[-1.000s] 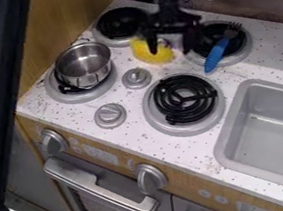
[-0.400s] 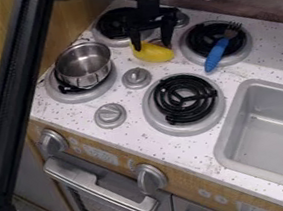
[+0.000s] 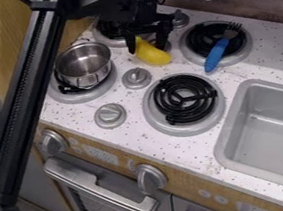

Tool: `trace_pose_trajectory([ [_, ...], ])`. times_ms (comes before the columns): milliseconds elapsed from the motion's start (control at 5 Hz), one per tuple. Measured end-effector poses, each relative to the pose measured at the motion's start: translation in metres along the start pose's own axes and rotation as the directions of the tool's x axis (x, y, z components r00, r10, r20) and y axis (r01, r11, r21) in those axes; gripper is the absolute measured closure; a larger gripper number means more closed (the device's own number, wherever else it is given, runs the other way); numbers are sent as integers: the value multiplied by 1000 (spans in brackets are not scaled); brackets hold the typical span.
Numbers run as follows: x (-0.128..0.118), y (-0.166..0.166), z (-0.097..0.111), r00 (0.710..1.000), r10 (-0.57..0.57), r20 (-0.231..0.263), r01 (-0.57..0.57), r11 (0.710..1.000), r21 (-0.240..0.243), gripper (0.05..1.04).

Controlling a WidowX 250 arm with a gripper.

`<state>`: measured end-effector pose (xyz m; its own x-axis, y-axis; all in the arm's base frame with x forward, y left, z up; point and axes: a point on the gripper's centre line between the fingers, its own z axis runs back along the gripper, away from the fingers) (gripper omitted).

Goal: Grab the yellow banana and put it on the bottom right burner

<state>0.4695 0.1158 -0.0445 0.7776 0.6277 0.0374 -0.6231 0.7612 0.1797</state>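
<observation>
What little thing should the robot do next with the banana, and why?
I think the gripper should gently close its jaws: they stand apart, seemingly with the banana's upper end between them. The banana isn't on the bottom right burner yet, so it probably needs gripping first.

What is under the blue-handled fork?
The fork lies over a burner: black coil and gray rim show around it. The strip directly beneath it is covered.
</observation>
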Motion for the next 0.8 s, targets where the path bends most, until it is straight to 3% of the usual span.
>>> trace_pose_trajectory([
  [200,-7,1,-2,999,-1,53,1,1000,11,139],
  [400,-23,6,-13,999,-48,5,48,998,33,416],
  [600,-35,6,-10,997,-70,25,70,998,-10,509],
  [800,-46,4,-2,991,-131,17,131,991,-32,524],
])
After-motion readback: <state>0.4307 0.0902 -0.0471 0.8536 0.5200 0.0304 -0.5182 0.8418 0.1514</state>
